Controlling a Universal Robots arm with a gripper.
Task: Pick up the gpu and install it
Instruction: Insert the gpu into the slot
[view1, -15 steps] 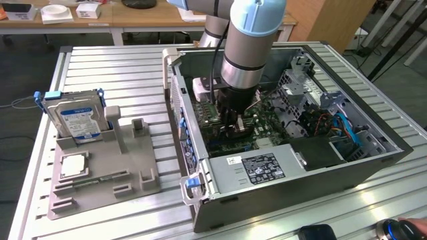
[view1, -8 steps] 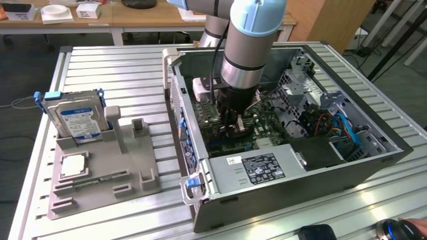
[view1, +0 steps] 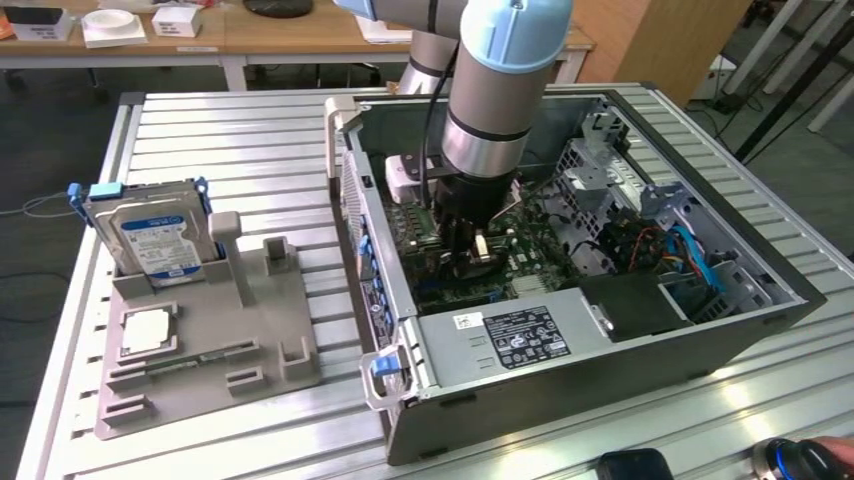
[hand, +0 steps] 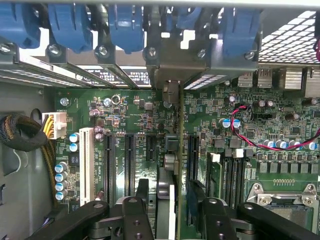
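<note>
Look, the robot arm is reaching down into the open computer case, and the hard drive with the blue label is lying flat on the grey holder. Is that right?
Not quite. The hard drive isn't lying flat: it stands upright on its edge in the grey holder, as the exterior view shows. The rest is right: the arm reaches down into the open computer case, with its gripper low over the motherboard.

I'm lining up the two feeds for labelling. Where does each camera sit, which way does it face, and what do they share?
Exterior view: off the arm, raised, looking down on the open computer case, parts holder and hard drive; the arm reaches into the case.
Wrist view: on the wrist, looking down at the motherboard; the gripper straddles the upright gpu.
Shared: the motherboard, gripper and case interior.
</note>
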